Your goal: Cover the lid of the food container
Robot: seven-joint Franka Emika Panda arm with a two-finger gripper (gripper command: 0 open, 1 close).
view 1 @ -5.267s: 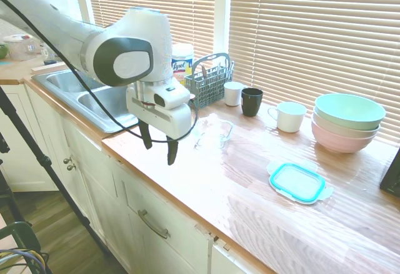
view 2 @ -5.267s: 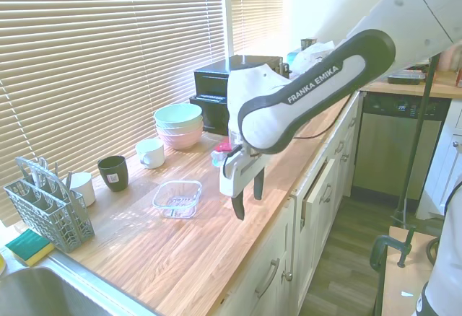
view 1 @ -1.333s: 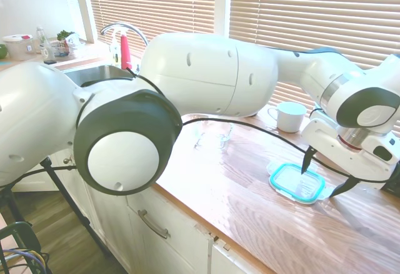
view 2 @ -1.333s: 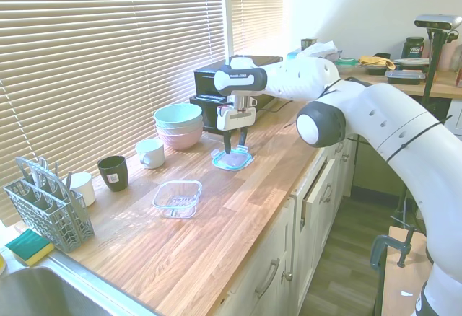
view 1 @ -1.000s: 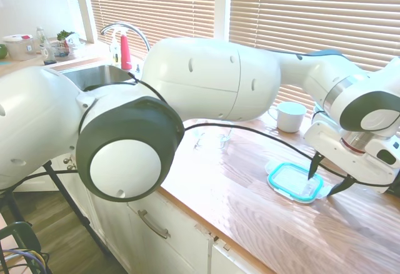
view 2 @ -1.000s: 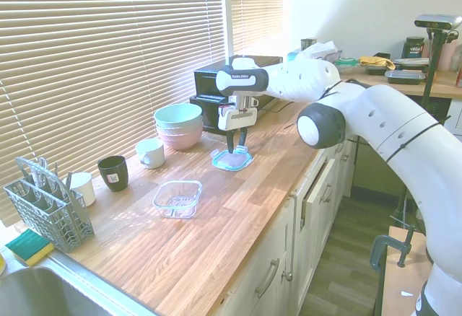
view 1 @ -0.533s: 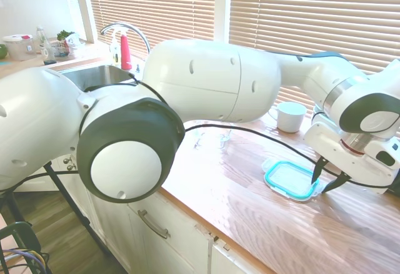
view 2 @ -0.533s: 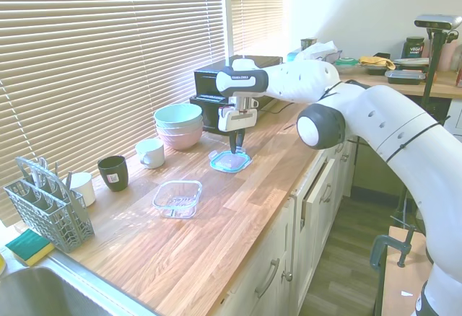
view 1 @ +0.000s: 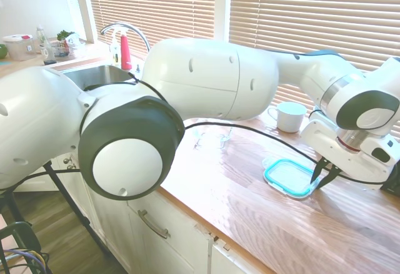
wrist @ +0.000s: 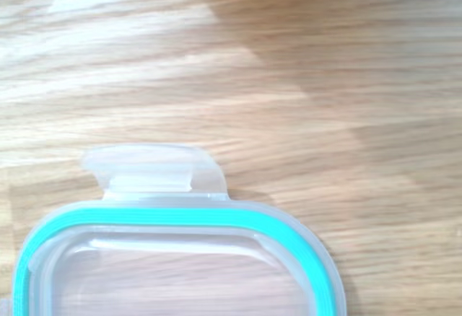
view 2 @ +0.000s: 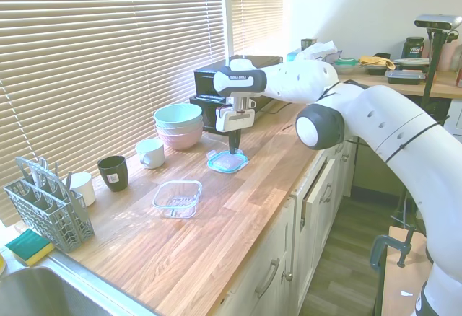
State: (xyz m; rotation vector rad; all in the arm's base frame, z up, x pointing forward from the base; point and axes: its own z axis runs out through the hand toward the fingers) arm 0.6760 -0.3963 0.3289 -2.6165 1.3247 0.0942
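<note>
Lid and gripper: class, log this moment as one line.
gripper: shut on lid edge | lid: on counter | food container: uncovered, apart | step: grasping

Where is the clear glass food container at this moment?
In the second exterior view, the clear glass rectangular food container stands on the wooden counter, between the black mug and the teal-rimmed lid.

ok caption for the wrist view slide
Close-up of the lid, teal rim and clear snap tab, lying on the wooden counter.
</note>
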